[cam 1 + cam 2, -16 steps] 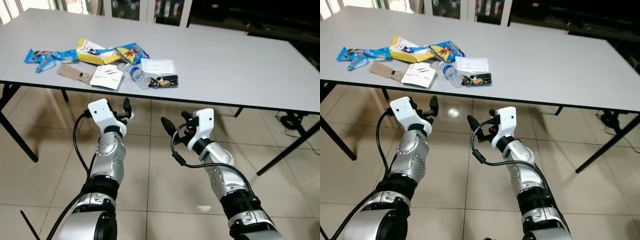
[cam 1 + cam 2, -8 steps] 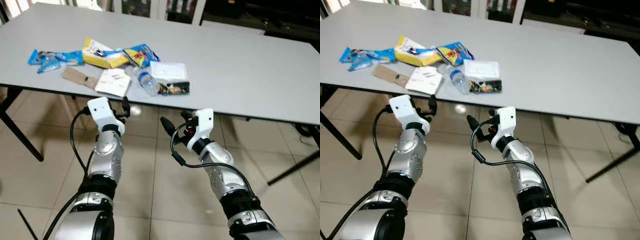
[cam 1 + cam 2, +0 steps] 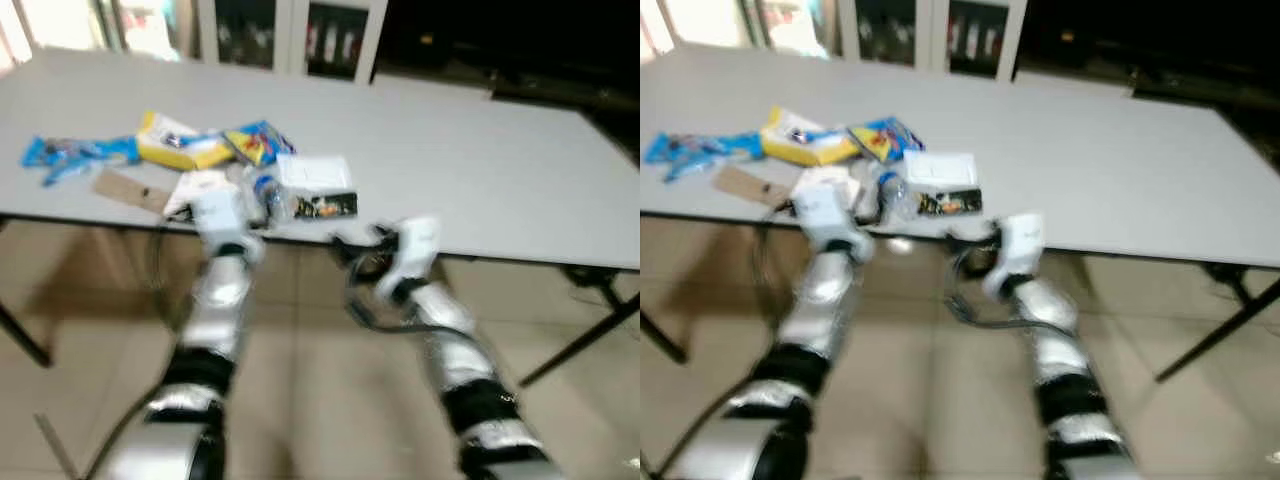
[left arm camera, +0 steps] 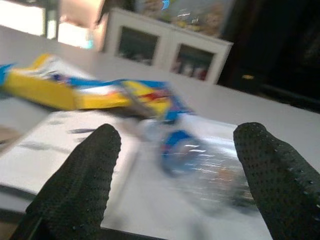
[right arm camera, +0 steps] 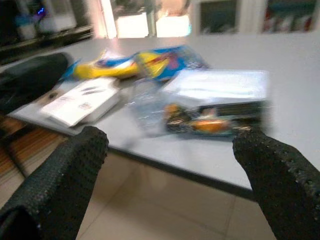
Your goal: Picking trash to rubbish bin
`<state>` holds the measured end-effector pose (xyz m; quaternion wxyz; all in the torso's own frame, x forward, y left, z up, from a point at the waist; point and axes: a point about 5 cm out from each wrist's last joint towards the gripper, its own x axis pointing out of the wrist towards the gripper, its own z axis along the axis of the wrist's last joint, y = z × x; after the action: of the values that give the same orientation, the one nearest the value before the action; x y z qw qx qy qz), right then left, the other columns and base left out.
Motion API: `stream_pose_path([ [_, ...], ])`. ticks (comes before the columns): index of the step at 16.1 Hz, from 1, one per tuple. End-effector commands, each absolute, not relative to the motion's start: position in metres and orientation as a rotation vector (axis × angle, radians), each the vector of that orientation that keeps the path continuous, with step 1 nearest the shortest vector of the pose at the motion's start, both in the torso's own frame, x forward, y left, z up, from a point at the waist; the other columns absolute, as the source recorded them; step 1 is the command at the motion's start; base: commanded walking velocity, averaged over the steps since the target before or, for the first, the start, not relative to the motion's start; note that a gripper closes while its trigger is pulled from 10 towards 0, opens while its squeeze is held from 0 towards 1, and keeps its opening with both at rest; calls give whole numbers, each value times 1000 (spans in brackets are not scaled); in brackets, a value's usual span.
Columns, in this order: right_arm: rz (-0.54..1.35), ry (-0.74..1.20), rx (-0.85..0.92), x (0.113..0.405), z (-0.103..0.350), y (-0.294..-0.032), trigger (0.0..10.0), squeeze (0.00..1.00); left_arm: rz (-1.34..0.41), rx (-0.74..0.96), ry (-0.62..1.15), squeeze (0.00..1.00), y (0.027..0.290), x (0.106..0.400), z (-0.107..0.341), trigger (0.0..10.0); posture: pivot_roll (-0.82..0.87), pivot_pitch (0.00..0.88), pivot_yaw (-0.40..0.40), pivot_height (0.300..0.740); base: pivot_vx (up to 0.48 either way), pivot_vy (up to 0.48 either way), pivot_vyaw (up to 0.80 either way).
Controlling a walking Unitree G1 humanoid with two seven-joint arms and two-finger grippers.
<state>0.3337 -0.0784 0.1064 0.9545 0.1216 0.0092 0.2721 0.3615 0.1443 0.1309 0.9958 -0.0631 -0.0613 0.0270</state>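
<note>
The trash lies in a pile on the left of the grey table [image 3: 480, 170]: a blue wrapper [image 3: 70, 155], a yellow packet [image 3: 180, 150], a blue and yellow packet [image 3: 255, 140], a white card [image 3: 195, 188], a brown cardboard strip [image 3: 125, 188], a plastic bottle [image 4: 200, 165], a clear tray [image 5: 220, 85] and a dark snack wrapper [image 5: 220, 120]. My left gripper [image 4: 176, 137] is open at the table's front edge, facing the bottle. A little to its right my right gripper [image 5: 172, 140] is open at the edge, facing the dark wrapper. Both eye views are blurred.
White cabinets [image 3: 290, 35] stand behind the table. Black table legs [image 3: 575, 335] slant down at the right over a tiled floor [image 3: 320, 400]. The right half of the table is bare.
Both arms have moved forward to the table's front edge, closer to the trash pile. The head views have shifted and become blurred.
</note>
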Motion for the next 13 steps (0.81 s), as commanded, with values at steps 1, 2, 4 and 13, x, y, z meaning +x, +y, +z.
stream_pose_path([
  [1,485,33,253,337,105,-97,10000,0,11,-130,-124,0,127,362,132,10000,-51,62,-108,740,412,0,-800],
  [2,481,20,235,338,106,-98,10000,0,8,-126,-127,0,126,362,133,10000,-50,62,-109,740,416,0,-800],
  [4,479,12,228,337,106,-98,10000,0,5,-121,-128,0,126,362,133,10000,-50,63,-108,740,414,0,0],
  [13,483,11,232,337,105,-97,10000,0,-30,-125,-163,0,120,363,142,10000,-50,65,-107,740,365,0,0],
])
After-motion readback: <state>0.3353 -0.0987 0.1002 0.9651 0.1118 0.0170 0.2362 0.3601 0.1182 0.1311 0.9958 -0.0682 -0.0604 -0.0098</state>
